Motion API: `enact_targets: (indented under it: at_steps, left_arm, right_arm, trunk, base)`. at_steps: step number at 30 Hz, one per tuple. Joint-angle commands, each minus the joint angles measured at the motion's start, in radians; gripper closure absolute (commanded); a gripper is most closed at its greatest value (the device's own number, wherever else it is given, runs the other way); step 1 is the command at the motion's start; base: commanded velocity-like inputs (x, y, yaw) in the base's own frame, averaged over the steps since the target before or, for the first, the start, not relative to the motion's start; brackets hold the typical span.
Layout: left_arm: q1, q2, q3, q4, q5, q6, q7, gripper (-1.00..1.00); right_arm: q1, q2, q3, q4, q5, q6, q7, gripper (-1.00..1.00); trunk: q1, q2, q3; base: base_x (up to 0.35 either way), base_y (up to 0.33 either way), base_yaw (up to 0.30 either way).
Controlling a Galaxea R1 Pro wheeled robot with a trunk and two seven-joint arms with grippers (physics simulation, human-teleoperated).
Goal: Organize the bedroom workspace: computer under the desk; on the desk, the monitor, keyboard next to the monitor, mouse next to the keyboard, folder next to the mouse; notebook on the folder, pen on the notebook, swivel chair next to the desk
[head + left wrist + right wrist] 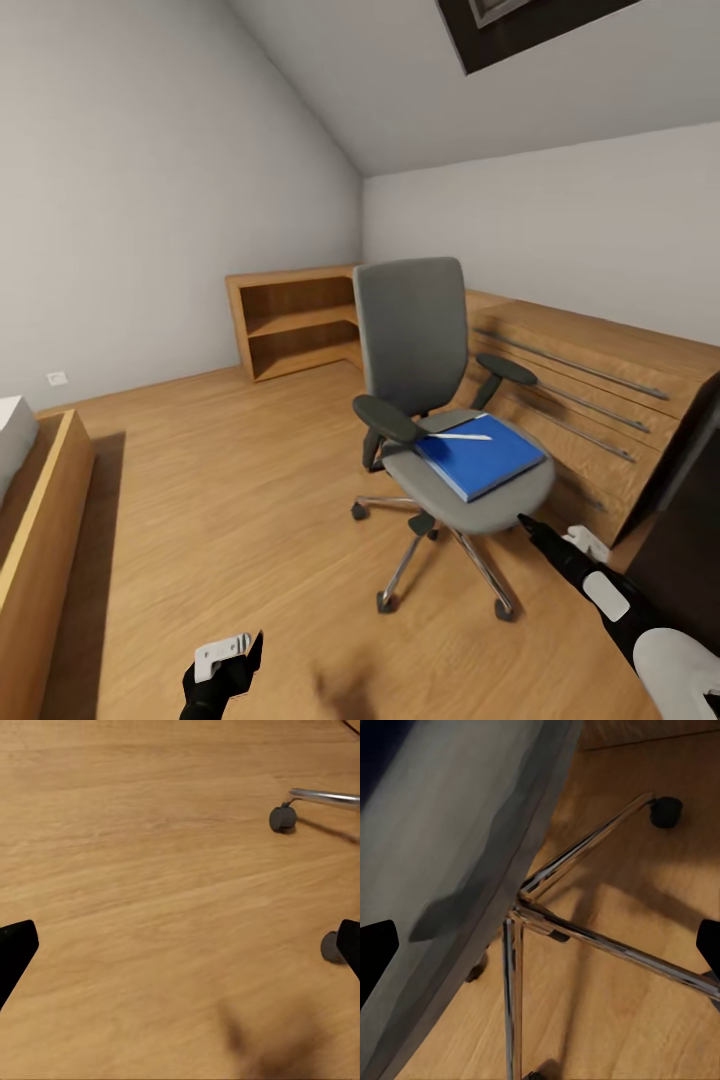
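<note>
Bedroom, sim render: the grey swivel chair [440, 400] stands mid-floor on wood planks, facing away from low wooden shelving [300, 320] along the far wall, w/ a bright blue folder [482, 456] lying flat on its seat and a slim whitish pen [462, 436] resting across the folder's far edge. The right gripper [524, 521] hovers just beside the seat's front rim, apart from the folder; its wrist view looks past the seat's rim onto the chrome star base [585, 930], fingertips wide apart at the frame edges, nothing held. The left gripper [240, 655] hangs low over bare floor near a caster [283, 818], also spread open and empty. A dark edge at far right is prob. the desk [690, 500], too cropped to be sure. Judgement: the folder looks thin, light, fairly stiff and slick, so best pinched at the near edge rather than from above; the loose pen would likely roll off if it tilts. The chair rolls on casters, so a push at the seat may shift it.
</note>
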Motion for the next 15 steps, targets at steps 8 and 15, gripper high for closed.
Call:
enact_targets:
  at_steps: [8, 15]
  left_arm:
    - [-0.001, 0.0, -0.001, 0.001, 0.011, -0.003, -0.006, -1.0]
    - [-0.001, 0.0, -0.001, 0.001, 0.011, -0.003, -0.006, -1.0]
  right_arm:
    - [-0.001, 0.001, -0.004, 0.0, -0.008, 0.008, 0.006, -1.0]
    - [-0.001, 0.001, -0.004, 0.0, -0.008, 0.008, 0.006, -1.0]
  trunk:
    - [0.0, 0.0, -0.001]
    - [0.0, 0.0, -0.001]
  base:
    - [0.196, 0.0, 0.0]
    - [0.155, 0.0, 0.0]
